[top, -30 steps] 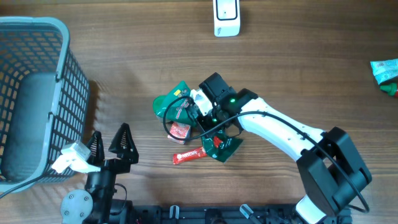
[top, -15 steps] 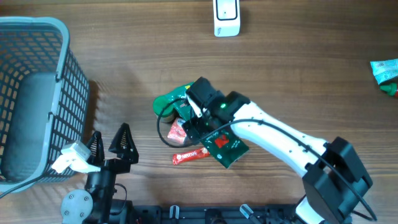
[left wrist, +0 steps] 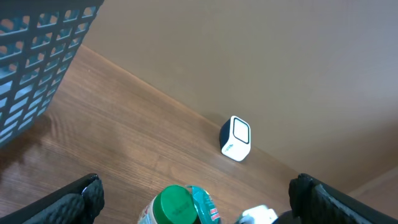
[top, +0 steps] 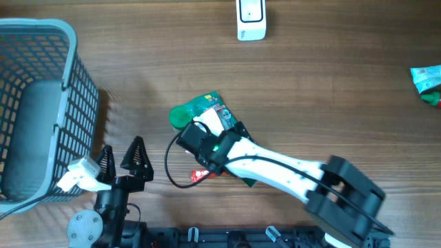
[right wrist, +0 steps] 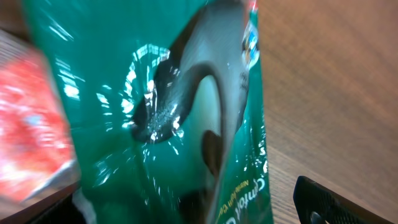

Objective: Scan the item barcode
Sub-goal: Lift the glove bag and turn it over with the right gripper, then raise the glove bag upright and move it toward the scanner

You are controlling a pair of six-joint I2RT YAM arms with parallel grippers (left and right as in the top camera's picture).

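A pile of items lies mid-table: a green-lidded jar (top: 180,117), a red bar (top: 200,175) and a green snack packet (top: 252,181) partly hidden under my right arm. The white barcode scanner (top: 250,21) stands at the far edge. My right gripper (top: 191,139) hovers open low over the pile. In the right wrist view a shiny green packet (right wrist: 155,112) fills the space by its jaws (right wrist: 199,211), with something red (right wrist: 31,124) to the left. My left gripper (top: 124,160) is open and empty at the front left; its camera sees the jar (left wrist: 175,205) and scanner (left wrist: 235,138).
A blue-grey wire basket (top: 41,31) stands at the left edge, close to my left gripper, and shows in the left wrist view too (left wrist: 37,56). A teal packet (top: 427,77) lies at the far right edge.
My right gripper has opened and turned over the pile. The green snack packet now lies partly under the arm. The left arm has not moved.
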